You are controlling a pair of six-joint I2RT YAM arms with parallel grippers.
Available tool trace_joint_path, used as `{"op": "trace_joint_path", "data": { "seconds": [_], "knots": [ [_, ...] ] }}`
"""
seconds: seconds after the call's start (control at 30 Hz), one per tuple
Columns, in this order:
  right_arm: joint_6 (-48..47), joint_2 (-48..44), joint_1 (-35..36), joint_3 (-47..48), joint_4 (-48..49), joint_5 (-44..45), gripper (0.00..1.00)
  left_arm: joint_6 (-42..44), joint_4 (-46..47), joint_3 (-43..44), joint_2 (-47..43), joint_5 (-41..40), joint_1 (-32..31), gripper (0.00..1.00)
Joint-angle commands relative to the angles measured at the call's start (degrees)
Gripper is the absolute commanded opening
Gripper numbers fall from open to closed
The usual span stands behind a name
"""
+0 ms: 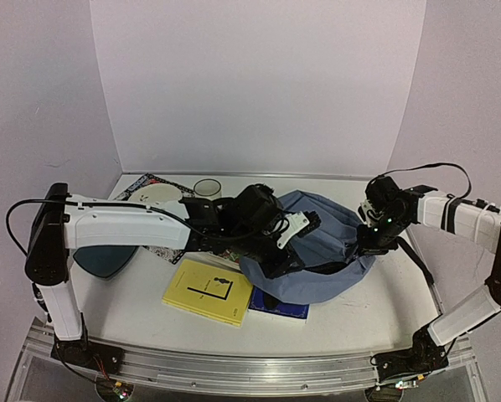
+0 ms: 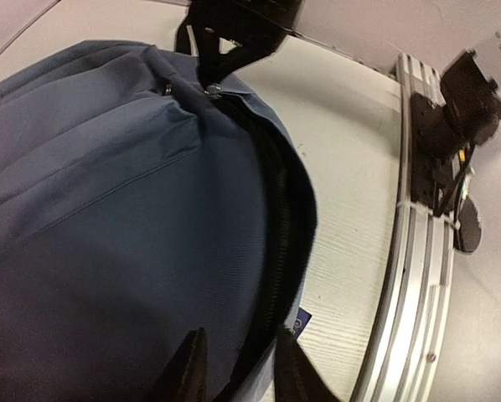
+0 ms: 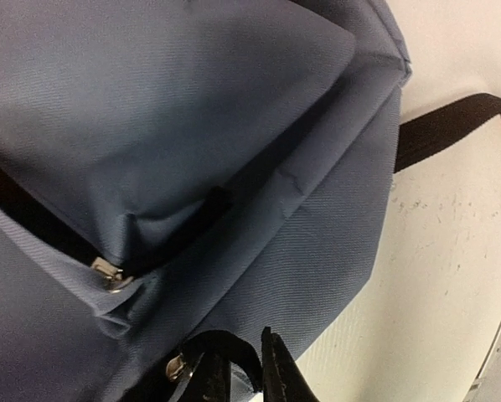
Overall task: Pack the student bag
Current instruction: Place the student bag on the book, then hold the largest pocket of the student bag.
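The student bag (image 1: 317,251), blue-grey fabric with dark zippers, lies on the table right of centre. My left gripper (image 1: 277,261) reaches over its near left side. In the left wrist view the gripper (image 2: 238,373) has its jaws on either side of the bag's (image 2: 108,218) dark zippered rim (image 2: 276,251), still open around it. My right gripper (image 1: 369,241) is at the bag's right side. In the right wrist view it (image 3: 244,377) is shut on a black fabric loop (image 3: 225,347) of the bag (image 3: 192,100), beside a metal zipper pull (image 3: 108,275).
A yellow book (image 1: 207,291) lies left of the bag. A blue book (image 1: 280,308) pokes out from under it, its corner showing in the left wrist view (image 2: 301,320). A white cup (image 1: 207,188), a patterned book (image 1: 150,188) and a teal tray (image 1: 104,260) sit at left. A black strap (image 1: 418,260) trails right.
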Motion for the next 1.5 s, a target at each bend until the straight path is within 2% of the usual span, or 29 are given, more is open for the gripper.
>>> {"op": "trace_joint_path", "data": {
  "seconds": [0.0, 0.03, 0.2, 0.37, 0.53, 0.73, 0.93, 1.13, 1.2, 1.33, 1.47],
  "knots": [
    [-2.16, -1.92, 1.51, 1.76, -1.55, -4.68, 0.22, -4.97, -0.03, 2.15, -5.39, -5.1, 0.04, 0.4],
    [-2.32, -2.89, 2.1, 2.3, -2.13, -4.27, 0.26, -6.3, 0.0, 1.91, -6.17, -6.87, 0.3, 0.47],
    [-2.55, -5.63, 6.06, 5.4, -5.02, -2.82, 0.45, -16.4, -2.23, -0.36, -10.84, -13.62, 3.79, 0.65],
    [-2.06, -4.57, 12.82, 8.52, -4.9, -1.14, 0.66, -26.67, -4.7, -5.56, -14.88, -12.99, 9.66, 0.69],
    [-2.02, 0.05, 19.69, 12.87, -3.83, -1.06, 0.81, -34.51, -6.11, -10.87, -16.42, -11.59, 13.62, 0.7],
    [-2.12, 4.91, 24.63, 16.06, -1.95, -1.25, 0.9, -38.38, -6.1, -12.34, -13.85, -6.54, 15.54, 0.68],
    [-1.44, 9.43, 29.1, 17.68, -0.17, -2.43, 0.94, -39.37, -5.74, -12.33, -10.79, -2.91, 15.63, 0.56],
    [-1.21, 13.1, 33.79, 18.36, 0.61, -2.73, 0.98, -40.44, -4.13, -14.37, -9.51, -0.99, 15.65, 0.24],
    [-1.59, 14.17, 34.7, 18.34, 0.61, -2.77, 0.98, -40.56, -3.11, -15.44, -9.71, -0.54, 15.63, 0.17],
    [-2.12, 16.23, 35.86, 18.07, 0.61, -1.74, 0.98, -40.67, -0.41, -17.68, -9.67, 1.03, 15.65, 0.05],
    [-2.88, 17.99, 36.0, 17.42, 0.55, 0.27, 0.98, -40.96, 1.21, -19.02, -9.69, 2.07, 15.71, 0.0]
  ]
}}
